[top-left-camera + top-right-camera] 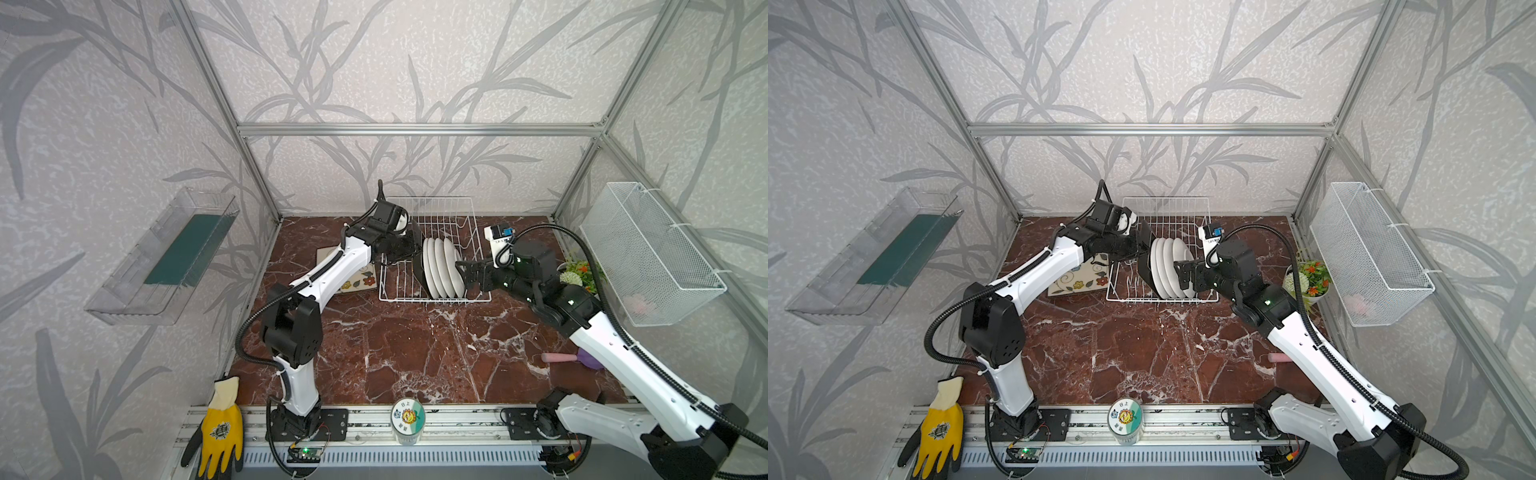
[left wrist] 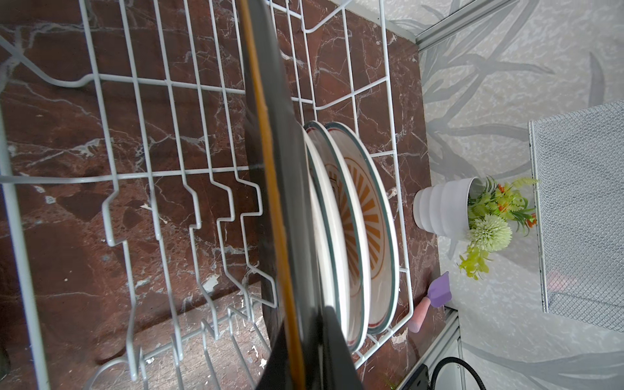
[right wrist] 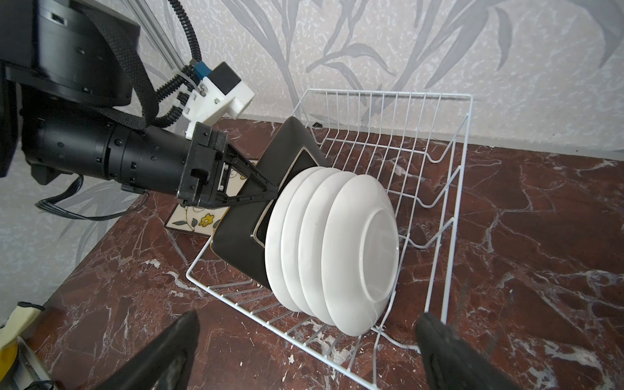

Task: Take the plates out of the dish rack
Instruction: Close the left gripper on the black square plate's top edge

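Plates [image 3: 337, 250]: I count one black-backed plate [image 3: 236, 236] and four round white plates [image 1: 444, 272], all on edge inside the dish rack [image 1: 440, 210], packed face to back toward its right end.
Why they stand so: the rack's upright wires keep each on its rim, and they rest against one another.
Black-backed plate: at the left end of the row, touching the nearest white plate. It sits cornerwise, with one corner above the rack's rim.
Left gripper [image 3: 271, 195]: clenched on the upper edge of the black-backed plate, reaching in from the rack's left side. I judge it took that edge because it stands free of the wires and of the white plates.
Right gripper [image 3: 308, 315]: jaws spread wide, grasping nothing. It hovers just beside the rack's right end, facing the back of the last white plate. I reckon it waits there to keep out of the left arm's path.
Flower plate [image 1: 357, 282]: flat and face up on the table [image 1: 415, 353], just outside the rack's left side, under the left arm. I take it as already unloaded, and as the likely place for the next one.
Step in hand: by my reading, lifting the black-backed plate out.
Risk: the white plates lean on it, so they may tip when it goes.
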